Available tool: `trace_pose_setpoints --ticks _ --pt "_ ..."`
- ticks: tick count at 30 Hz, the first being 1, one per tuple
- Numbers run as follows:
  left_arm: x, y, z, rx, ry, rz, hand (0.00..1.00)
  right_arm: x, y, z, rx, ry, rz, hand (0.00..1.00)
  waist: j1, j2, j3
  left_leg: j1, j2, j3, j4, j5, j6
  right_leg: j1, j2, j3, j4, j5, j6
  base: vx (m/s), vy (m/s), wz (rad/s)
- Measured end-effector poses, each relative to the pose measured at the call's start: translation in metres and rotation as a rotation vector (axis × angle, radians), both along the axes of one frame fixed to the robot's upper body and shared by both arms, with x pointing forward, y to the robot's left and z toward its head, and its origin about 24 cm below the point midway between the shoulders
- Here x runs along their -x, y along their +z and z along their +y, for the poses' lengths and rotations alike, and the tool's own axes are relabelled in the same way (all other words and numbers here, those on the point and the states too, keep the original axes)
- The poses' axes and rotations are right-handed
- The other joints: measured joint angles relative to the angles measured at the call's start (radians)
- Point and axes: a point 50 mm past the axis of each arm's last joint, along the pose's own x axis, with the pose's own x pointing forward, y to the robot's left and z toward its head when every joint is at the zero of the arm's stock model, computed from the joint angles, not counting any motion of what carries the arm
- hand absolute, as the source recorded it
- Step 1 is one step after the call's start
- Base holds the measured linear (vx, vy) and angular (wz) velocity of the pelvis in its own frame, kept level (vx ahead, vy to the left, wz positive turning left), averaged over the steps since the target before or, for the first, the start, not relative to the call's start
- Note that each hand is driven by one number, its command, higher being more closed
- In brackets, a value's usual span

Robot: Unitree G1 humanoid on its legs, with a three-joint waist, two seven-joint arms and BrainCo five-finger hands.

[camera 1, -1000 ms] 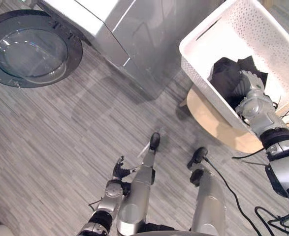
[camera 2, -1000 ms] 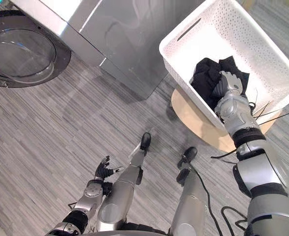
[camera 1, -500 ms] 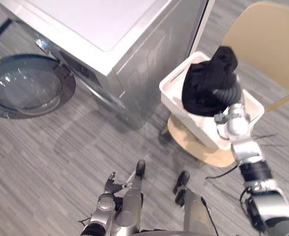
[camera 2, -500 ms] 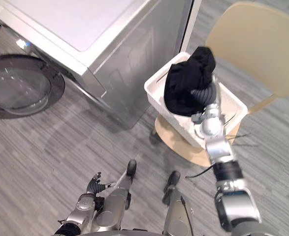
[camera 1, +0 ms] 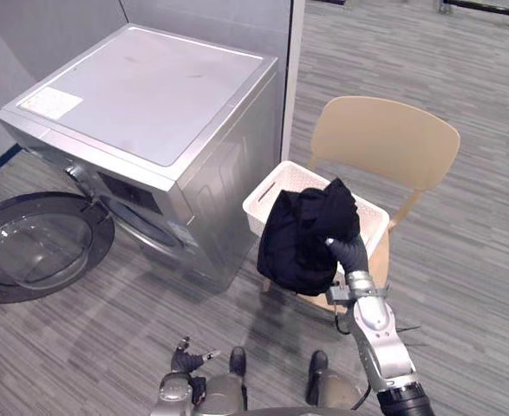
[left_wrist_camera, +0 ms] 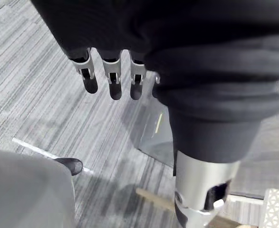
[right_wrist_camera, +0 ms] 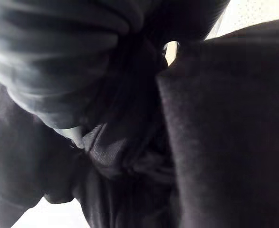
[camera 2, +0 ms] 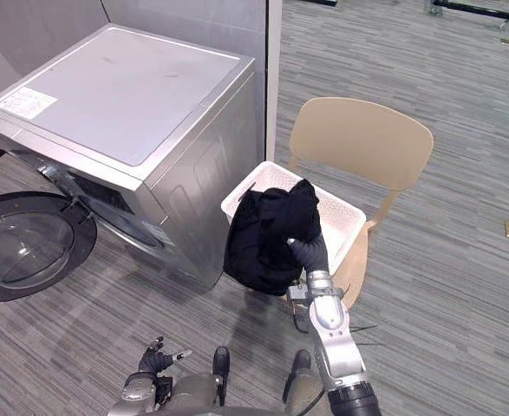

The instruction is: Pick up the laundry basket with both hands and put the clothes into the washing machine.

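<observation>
Grey plank floor (camera 1: 81, 347) surrounds one washing machine (camera 1: 150, 113), with its round door (camera 1: 37, 251) swung open in front. Beside the machine, one white laundry basket (camera 1: 276, 186) is set on one beige chair (camera 1: 384, 139). One dark bundle of clothes (camera 1: 302, 234) is raised over the basket on the right hand (camera 1: 348, 253), whose grasp is buried in cloth and cannot be told. The left hand (left_wrist_camera: 111, 78) is hung released, low before the machine. The bundle could be dropped short of the door if the cloth slips, or the basket tipped if a fold is snagged.

Right hand (camera 1: 348, 253) high; left fingers (left_wrist_camera: 113, 88) straight.
</observation>
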Motion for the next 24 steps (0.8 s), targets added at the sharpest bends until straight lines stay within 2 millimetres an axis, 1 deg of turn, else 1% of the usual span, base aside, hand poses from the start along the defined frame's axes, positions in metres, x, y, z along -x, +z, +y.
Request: trace_pose_setpoints --ticks 1,2,3,4,5,6,7,8,9,10,11,12,13,14,15,16,17,18,20,22,23,24 --pt "-0.001 0.004 0.004 -0.014 0.003 -0.022 0.0 -0.003 0.002 0.004 0.016 0.021 -0.012 1.0 0.01 -0.003 0.004 -0.037 -0.001 -0.022 0.003 0.011 -0.019 0.012 0.023 0.011 -0.075 -0.043 -0.044 -0.11 -0.281 0.65" --pt "-0.003 0.005 0.0 -0.005 0.007 -0.036 0.0 -0.006 0.004 0.006 0.036 0.037 -0.021 1.0 0.018 0.019 0.01 -0.048 0.013 -0.035 -0.012 0.018 -0.028 0.018 0.049 0.005 -0.116 -0.047 -0.061 -0.22 -0.225 0.26" --pt "-0.003 0.006 -0.005 0.005 0.02 -0.052 0.0 -0.011 0.002 0.007 0.068 0.049 -0.017 1.0 0.031 0.053 0.019 -0.059 0.055 -0.05 -0.052 0.018 -0.029 0.024 0.087 -0.026 -0.18 -0.019 -0.07 -0.25 -0.167 0.08" --pt "-0.004 0.008 -0.005 0.003 0.027 -0.064 0.0 -0.013 0.001 0.007 0.078 0.051 -0.009 1.0 0.034 0.055 0.019 -0.064 0.065 -0.056 -0.077 0.019 -0.028 0.017 0.089 -0.045 -0.184 -0.013 -0.077 -0.28 -0.172 0.45" --pt "-0.004 0.01 -0.006 0.008 0.026 -0.079 0.0 -0.014 -0.002 0.004 0.102 0.035 0.002 1.0 0.027 0.058 0.021 -0.067 0.069 -0.089 -0.12 0.024 -0.019 0.007 0.084 -0.09 -0.174 -0.004 -0.09 -0.23 -0.218 0.87" --pt "-0.011 0.015 -0.012 0.02 0.014 -0.114 0.0 -0.015 -0.003 -0.003 0.125 0.013 0.005 1.0 0.025 0.063 0.022 -0.058 0.072 -0.095 -0.188 0.014 0.015 0.002 0.086 -0.131 -0.168 0.002 -0.107 -0.14 -0.184 1.15" --pt "-0.018 0.019 -0.017 0.026 -0.01 -0.143 0.0 -0.016 -0.002 -0.009 0.147 0.001 0.0 1.0 0.027 0.065 0.023 -0.05 0.078 -0.067 -0.235 -0.03 0.074 0.004 0.076 -0.158 -0.191 0.019 -0.133 -0.11 -0.145 1.16" --pt "-0.031 0.027 -0.023 0.032 -0.039 -0.194 0.0 -0.021 0.002 -0.015 0.17 -0.021 -0.015 1.0 0.025 0.069 0.031 -0.06 0.087 0.023 -0.252 -0.049 0.091 0.017 0.056 -0.216 -0.233 0.049 -0.152 -0.09 -0.046 1.0" --pt "-0.036 0.031 -0.026 0.035 -0.054 -0.214 0.0 -0.024 0.002 -0.019 0.182 -0.035 -0.017 1.0 0.02 0.068 0.033 -0.069 0.079 0.07 -0.227 -0.038 0.083 0.017 0.038 -0.239 -0.234 0.052 -0.157 -0.13 -0.065 1.28" --pt "-0.046 0.039 -0.034 0.045 -0.094 -0.259 0.0 -0.026 0.002 -0.03 0.187 -0.087 -0.008 1.0 0.007 0.066 0.033 -0.073 0.05 0.134 -0.146 -0.025 0.066 0.026 -0.007 -0.29 -0.233 0.054 -0.16 -0.14 -0.097 1.42" --pt "-0.056 0.051 -0.04 0.05 -0.127 -0.326 0.0 -0.026 0.003 -0.037 0.187 -0.117 -0.009 1.0 -0.007 0.065 0.032 -0.052 0.024 0.184 -0.071 -0.026 0.065 0.037 -0.045 -0.332 -0.235 0.059 -0.158 -0.13 -0.096 1.33" --pt "-0.06 0.057 -0.043 0.053 -0.139 -0.364 0.0 -0.027 0.004 -0.039 0.191 -0.122 -0.011 1.0 -0.009 0.066 0.03 -0.038 0.022 0.203 -0.031 -0.026 0.065 0.039 -0.057 -0.347 -0.238 0.062 -0.157 -0.11 -0.064 1.01" --pt "-0.069 0.071 -0.048 0.057 -0.161 -0.44 0.0 -0.027 0.004 -0.041 0.202 -0.118 -0.013 1.0 -0.007 0.068 0.028 0.0 0.032 0.22 0.021 -0.03 0.059 0.047 -0.068 -0.369 -0.246 0.068 -0.153 -0.07 -0.007 0.61" --pt "-0.073 0.077 -0.05 0.06 -0.174 -0.472 0.0 -0.027 0.004 -0.04 0.204 -0.115 -0.012 1.0 -0.008 0.073 0.025 0.029 0.037 0.219 0.028 -0.03 0.058 0.053 -0.07 -0.382 -0.254 0.074 -0.15 -0.06 0.032 0.64" --pt "-0.079 0.089 -0.056 0.068 -0.198 -0.534 0.0 -0.027 0.004 -0.038 0.208 -0.1 -0.011 1.0 -0.007 0.081 0.017 0.103 0.046 0.216 0.011 -0.021 0.051 0.06 -0.07 -0.401 -0.265 0.084 -0.142 -0.04 0.087 0.63" --pt "-0.084 0.099 -0.063 0.073 -0.233 -0.589 0.0 -0.027 0.005 -0.038 0.21 -0.08 -0.016 1.0 -0.013 0.091 0.009 0.162 0.051 0.204 -0.077 -0.013 0.022 0.065 -0.068 -0.417 -0.272 0.092 -0.128 -0.04 0.104 0.61" --pt "-0.088 0.104 -0.066 0.073 -0.254 -0.614 0.0 -0.028 0.006 -0.037 0.211 -0.067 -0.017 1.0 -0.015 0.096 0.005 0.172 0.051 0.2 -0.108 -0.01 0.019 0.07 -0.067 -0.43 -0.281 0.099 -0.122 -0.04 0.13 0.56" --pt "-0.092 0.113 -0.071 0.077 -0.286 -0.658 0.0 -0.029 0.007 -0.035 0.207 -0.042 -0.02 1.0 -0.023 0.1 -0.003 0.191 0.053 0.191 -0.158 -0.006 0.011 0.083 -0.06 -0.446 -0.299 0.118 -0.113 -0.04 0.139 0.39" --pt "-0.095 0.122 -0.075 0.071 -0.323 -0.703 0.0 -0.029 0.006 -0.027 0.194 0.004 -0.019 1.0 -0.025 0.098 -0.011 0.213 0.048 0.173 -0.191 -0.004 0.009 0.11 -0.057 -0.459 -0.331 0.144 -0.1 -0.04 0.152 0.27" --pt "-0.094 0.13 -0.076 0.044 -0.364 -0.739 0.0 -0.027 0.004 -0.012 0.175 0.088 -0.012 1.0 -0.023 0.098 -0.02 0.231 0.032 0.172 -0.196 -0.003 0.011 0.146 -0.052 -0.45 -0.38 0.178 -0.084 -0.08 0.154 0.08" --pt "-0.094 0.132 -0.076 0.039 -0.375 -0.747 0.0 -0.026 0.003 -0.007 0.174 0.116 -0.009 1.0 -0.023 0.099 -0.031 0.233 0.028 0.173 -0.202 0.0 0.015 0.147 -0.052 -0.446 -0.39 0.186 -0.082 -0.08 0.122 -0.03" --pt "-0.094 0.138 -0.078 0.033 -0.396 -0.773 0.0 -0.024 0.002 0.003 0.17 0.175 -0.006 1.0 -0.024 0.1 -0.041 0.242 0.024 0.178 -0.22 0.011 0.014 0.156 -0.047 -0.435 -0.416 0.207 -0.079 -0.1 0.108 -0.06"
